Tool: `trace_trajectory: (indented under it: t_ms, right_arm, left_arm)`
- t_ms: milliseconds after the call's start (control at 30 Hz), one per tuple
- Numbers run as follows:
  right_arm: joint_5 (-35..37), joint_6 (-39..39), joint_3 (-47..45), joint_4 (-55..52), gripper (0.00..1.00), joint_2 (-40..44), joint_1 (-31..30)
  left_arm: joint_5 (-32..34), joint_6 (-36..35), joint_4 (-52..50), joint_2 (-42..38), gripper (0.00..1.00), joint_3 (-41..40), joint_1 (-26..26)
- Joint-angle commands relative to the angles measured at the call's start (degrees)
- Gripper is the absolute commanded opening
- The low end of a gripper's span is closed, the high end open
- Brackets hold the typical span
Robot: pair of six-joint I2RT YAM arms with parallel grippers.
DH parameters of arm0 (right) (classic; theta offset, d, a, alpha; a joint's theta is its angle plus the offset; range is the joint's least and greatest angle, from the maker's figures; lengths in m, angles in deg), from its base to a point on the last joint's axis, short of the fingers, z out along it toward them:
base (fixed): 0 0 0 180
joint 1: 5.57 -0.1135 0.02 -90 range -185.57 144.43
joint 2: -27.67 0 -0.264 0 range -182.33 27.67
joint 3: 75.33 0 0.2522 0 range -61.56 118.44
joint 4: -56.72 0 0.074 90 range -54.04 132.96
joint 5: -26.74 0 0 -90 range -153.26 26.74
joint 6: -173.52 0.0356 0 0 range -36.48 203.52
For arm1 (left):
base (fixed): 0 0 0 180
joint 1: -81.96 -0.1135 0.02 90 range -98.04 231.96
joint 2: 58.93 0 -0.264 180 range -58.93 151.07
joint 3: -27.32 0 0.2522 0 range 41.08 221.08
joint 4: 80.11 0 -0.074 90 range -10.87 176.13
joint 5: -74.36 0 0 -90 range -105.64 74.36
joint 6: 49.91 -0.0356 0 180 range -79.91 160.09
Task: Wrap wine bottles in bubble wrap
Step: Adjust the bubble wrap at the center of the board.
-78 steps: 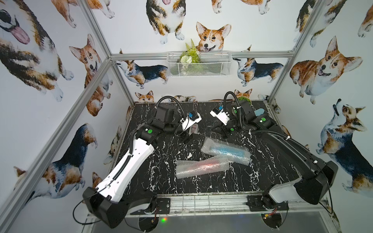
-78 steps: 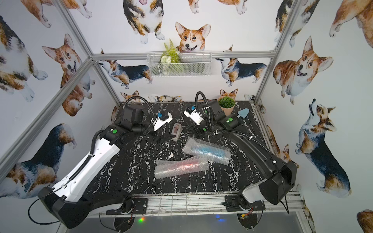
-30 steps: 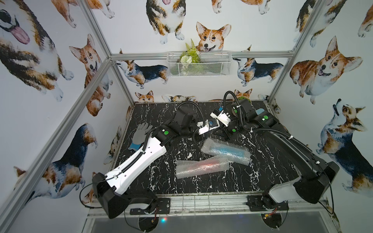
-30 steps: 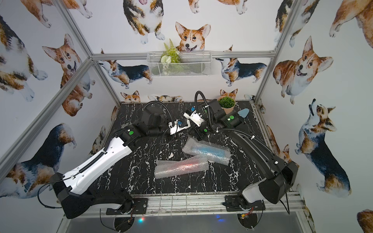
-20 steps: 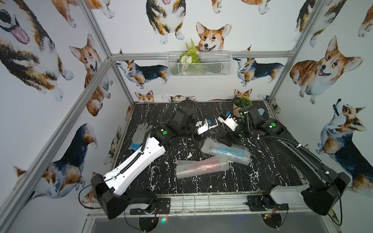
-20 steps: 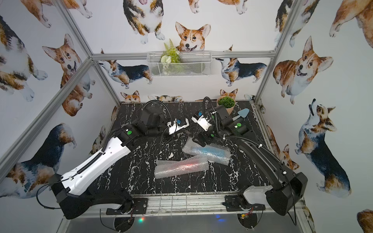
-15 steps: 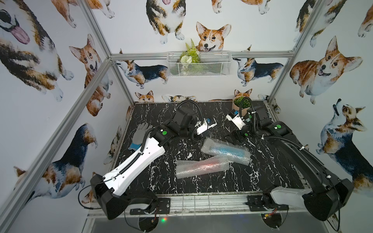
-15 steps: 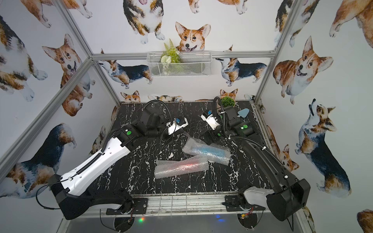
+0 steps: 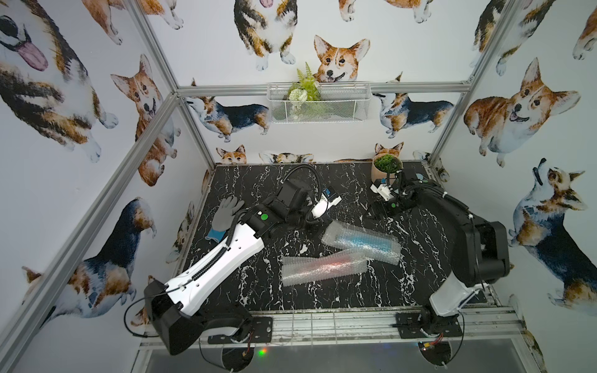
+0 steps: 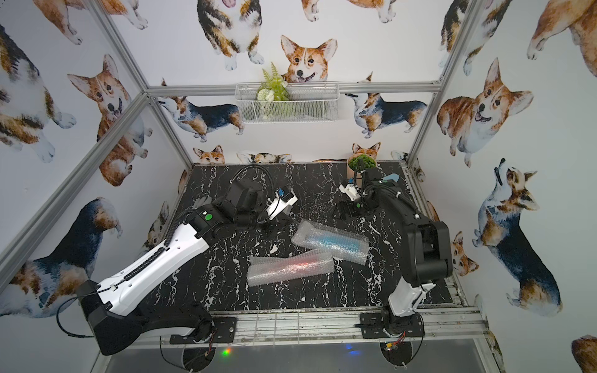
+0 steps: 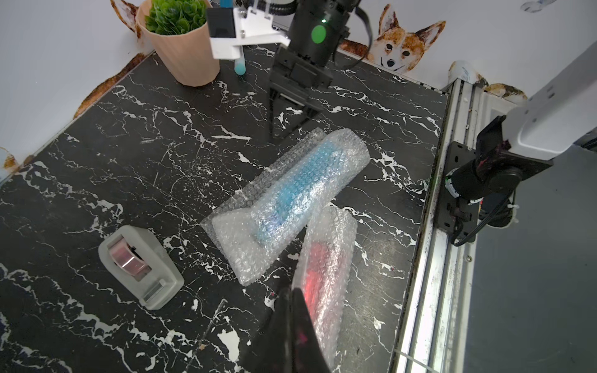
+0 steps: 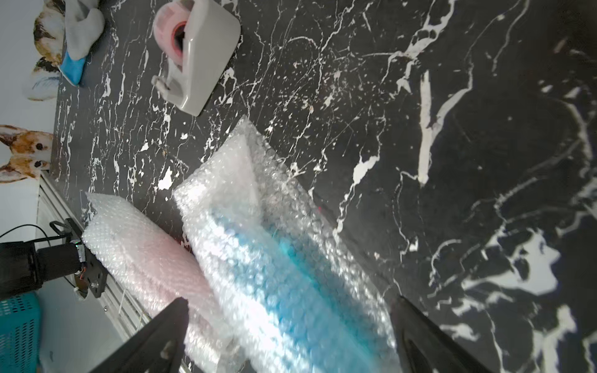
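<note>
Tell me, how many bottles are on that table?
2. The blue bottle lies bubble-wrapped on the table; the red-pink bottle, also wrapped, lies beside it, nearer the front rail. None seems hidden.

Blue bottle (image 9: 363,241) in bubble wrap (image 9: 332,232) touches wrapped red bottle (image 9: 326,264); grey glove (image 9: 226,211) well apart.

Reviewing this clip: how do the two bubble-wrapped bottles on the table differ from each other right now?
Colour: the blue bottle bundle shows blue through its wrap, the red bottle bundle red-pink.
Wrap: the blue one's is wider, with a flat loose flap; the red one's is a narrower roll.
Place: the blue one lies farther back, the red one nearer the front edge of the table.
Shared: both lie flat, fully wrapped, touching each other.
</note>
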Motion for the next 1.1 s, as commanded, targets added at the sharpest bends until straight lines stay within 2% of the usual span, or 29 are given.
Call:
trace_trajectory:
  t_ms: [0,167,567,700,1067]
  right_arm:
    - [-6.9,-7.5,6.9,-12.3,0.96,-8.7,2.3]
    - [-5.0,-11.7,8.8,-14.9,1.00,-14.5,2.9]
    - [-11.3,-15.0,11.2,-18.0,1.00,-23.6,2.9]
    - [-15.4,-17.4,11.2,-19.7,1.00,-24.0,2.1]
    - [-18.0,-21.1,10.5,-22.1,1.00,-24.8,-0.7]
  left_arm:
    - [-1.0,1.6,0.2,0.0,0.00,-0.4,0.0]
    - [-0.5,0.7,-0.6,-0.3,0.00,-0.7,0.0]
    - [-1.5,-0.5,-2.2,2.3,0.00,-0.1,0.0]
    - [-1.9,-0.8,-2.6,3.0,0.00,0.1,0.0]
    - [-2.5,-1.5,-4.5,3.6,0.00,0.2,0.0]
